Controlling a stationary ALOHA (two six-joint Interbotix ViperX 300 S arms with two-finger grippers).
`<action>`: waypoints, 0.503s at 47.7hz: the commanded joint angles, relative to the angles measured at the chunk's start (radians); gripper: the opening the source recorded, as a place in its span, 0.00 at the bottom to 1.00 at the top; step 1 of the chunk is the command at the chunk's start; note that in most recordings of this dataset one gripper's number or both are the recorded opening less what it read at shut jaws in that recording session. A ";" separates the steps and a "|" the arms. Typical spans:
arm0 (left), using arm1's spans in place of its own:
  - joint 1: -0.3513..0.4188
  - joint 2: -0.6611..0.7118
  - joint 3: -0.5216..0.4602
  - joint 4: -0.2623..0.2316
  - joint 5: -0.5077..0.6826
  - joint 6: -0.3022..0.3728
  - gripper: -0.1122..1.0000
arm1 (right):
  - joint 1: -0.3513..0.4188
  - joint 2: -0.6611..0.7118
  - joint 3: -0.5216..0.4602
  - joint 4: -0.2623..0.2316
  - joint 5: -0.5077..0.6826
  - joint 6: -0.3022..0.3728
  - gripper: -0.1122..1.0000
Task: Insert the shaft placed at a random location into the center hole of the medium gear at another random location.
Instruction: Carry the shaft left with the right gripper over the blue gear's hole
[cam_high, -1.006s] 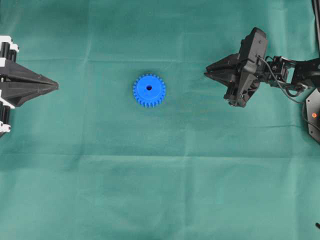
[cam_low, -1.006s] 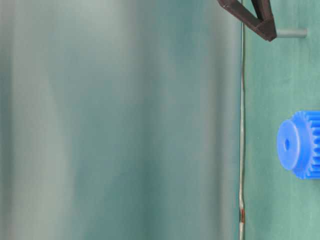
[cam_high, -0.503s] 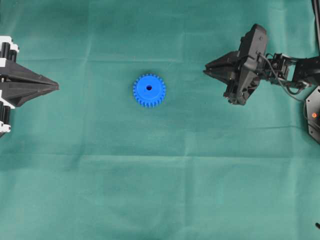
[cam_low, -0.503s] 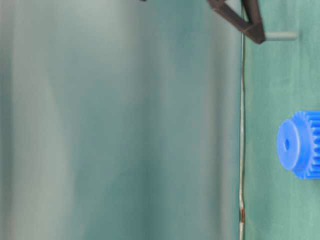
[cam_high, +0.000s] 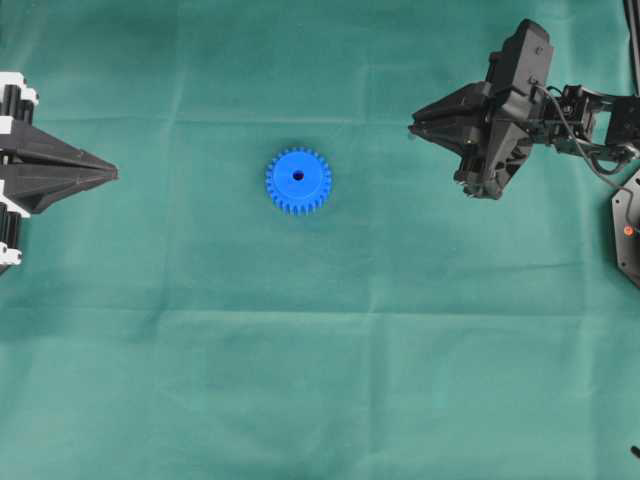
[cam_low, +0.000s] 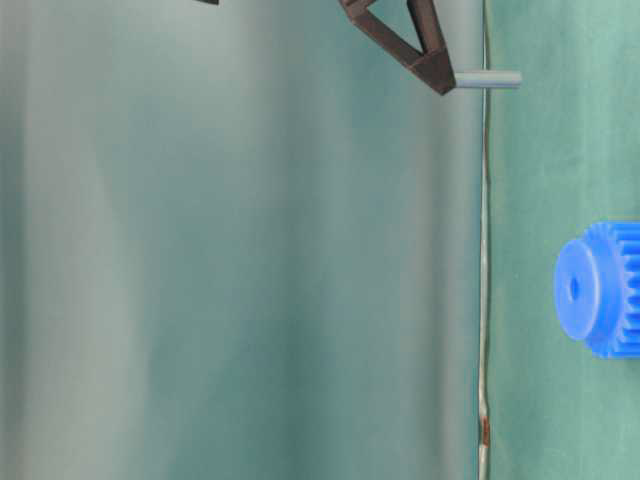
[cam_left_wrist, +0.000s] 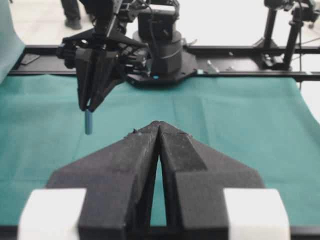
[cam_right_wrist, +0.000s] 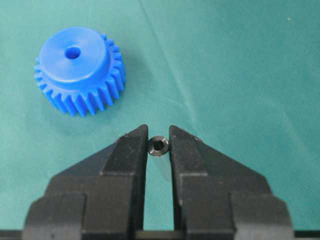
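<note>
Lifted since a second ago, the right gripper (cam_right_wrist: 159, 142) now carries the shaft (cam_low: 488, 79) clear of the cloth (cam_high: 320, 350), its fingers pinching the pin's top so it hangs straight down. Its arm reaches in from the right, wrist tilted. That shaft is a thin, smooth grey cylinder with a shiny round end. Beyond it the gear (cam_high: 298, 181), blue toothed plastic, lies flat mid-cloth, hole (cam_high: 298, 176) up. Farthest, the left gripper (cam_high: 108, 174) hovers high, fingers pressed together on nothing.

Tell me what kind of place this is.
Probably a robotics lab bench: a green cloth covers the table, the right gripper grips a small shaft near a blue gear, with equipment stands behind.
</note>
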 joint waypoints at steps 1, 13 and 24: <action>0.000 0.009 -0.021 0.003 -0.005 -0.002 0.10 | -0.002 -0.012 -0.025 0.003 -0.003 -0.009 0.22; 0.000 0.009 -0.021 0.005 -0.005 -0.002 0.10 | 0.037 0.048 -0.078 0.005 -0.046 -0.005 0.22; 0.000 0.009 -0.021 0.003 -0.005 0.000 0.10 | 0.092 0.170 -0.212 0.005 -0.046 0.002 0.22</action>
